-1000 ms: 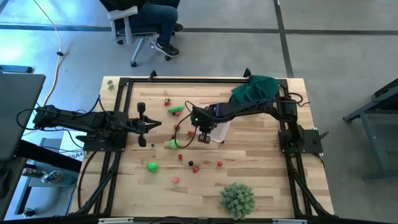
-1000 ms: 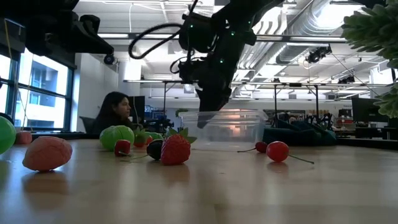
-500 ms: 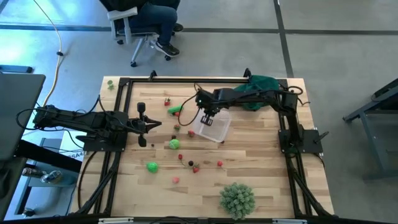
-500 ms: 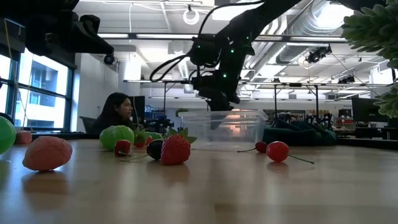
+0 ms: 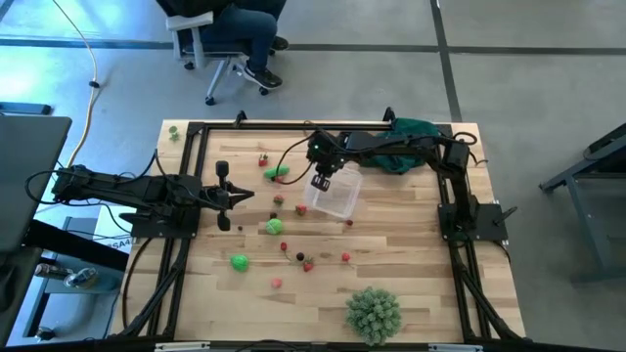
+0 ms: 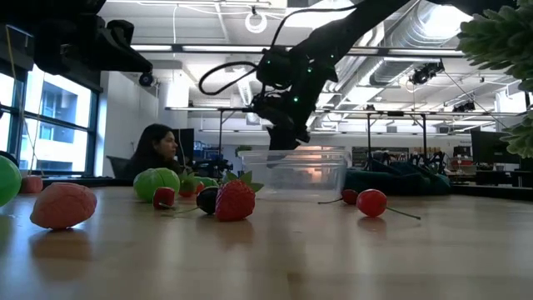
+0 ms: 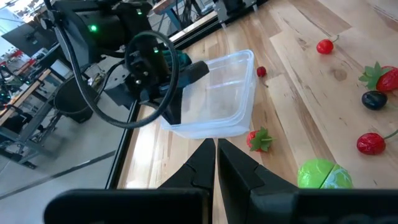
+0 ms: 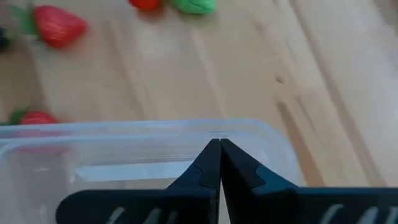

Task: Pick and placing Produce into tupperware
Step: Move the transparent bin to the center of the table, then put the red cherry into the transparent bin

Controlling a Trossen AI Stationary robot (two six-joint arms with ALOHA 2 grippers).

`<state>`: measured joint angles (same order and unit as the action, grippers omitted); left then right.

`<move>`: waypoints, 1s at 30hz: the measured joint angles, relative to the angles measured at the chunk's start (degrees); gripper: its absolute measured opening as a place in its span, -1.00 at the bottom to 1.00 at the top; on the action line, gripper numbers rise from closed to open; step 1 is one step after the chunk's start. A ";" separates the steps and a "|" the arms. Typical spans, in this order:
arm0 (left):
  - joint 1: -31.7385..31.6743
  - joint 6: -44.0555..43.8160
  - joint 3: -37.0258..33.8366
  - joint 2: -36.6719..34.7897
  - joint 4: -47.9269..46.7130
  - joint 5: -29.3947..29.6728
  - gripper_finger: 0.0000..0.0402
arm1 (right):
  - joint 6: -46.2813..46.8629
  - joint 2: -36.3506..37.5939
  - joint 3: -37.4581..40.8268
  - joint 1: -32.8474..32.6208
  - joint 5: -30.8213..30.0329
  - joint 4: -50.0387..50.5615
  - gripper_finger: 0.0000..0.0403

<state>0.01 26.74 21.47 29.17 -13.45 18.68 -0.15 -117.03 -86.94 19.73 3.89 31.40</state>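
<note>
The clear tupperware [image 5: 337,198] [image 6: 304,171] [image 7: 217,93] stands on its base on the wooden table, right of centre. My right gripper [image 5: 320,182] [image 6: 287,143] [image 8: 219,144] is shut, slants down and stands at the tupperware's far-left corner, with nothing between its fingers. Produce lies loose on the table: a green piece [image 5: 274,227], another green one [image 5: 240,261], a strawberry [image 6: 236,200] [image 5: 308,264], a cherry [image 6: 371,202], and a strawberry [image 7: 258,140] right beside the tupperware. My left gripper [image 5: 238,196] [image 7: 216,146] waits shut at the table's left side, above the wood. My right gripper's shut fingertips stand at the tupperware's rim [image 8: 186,127], coming slanting from above. Whether they touch the rim, I cannot tell.
A pale-green spiky ball [image 5: 373,313] sits near the front edge and a dark green cloth [image 5: 406,137] lies at the far right corner. Black frame rails [image 5: 293,125] run round the table. A person sits on a chair [image 5: 230,39] beyond the far edge.
My right gripper, staying shut, has swung toward the table's far edge, from the tupperware's near-left side to its far-left corner, and has slowed in the last half second. My left arm has kept still.
</note>
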 joint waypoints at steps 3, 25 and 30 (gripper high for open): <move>0.00 0.00 0.00 0.00 0.00 0.00 -0.95 | -0.15 0.00 0.00 0.00 0.84 -0.16 -1.00; 0.00 0.50 0.00 -0.02 -0.03 0.02 -0.95 | 0.13 15.30 0.00 -2.99 2.54 10.88 -1.00; 0.00 0.59 -0.02 0.00 -0.09 0.02 -0.95 | 1.02 24.10 0.56 -6.38 -1.44 14.05 -1.00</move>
<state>0.01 27.34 21.45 29.17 -13.54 18.70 0.87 -92.94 -86.38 13.34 2.45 45.45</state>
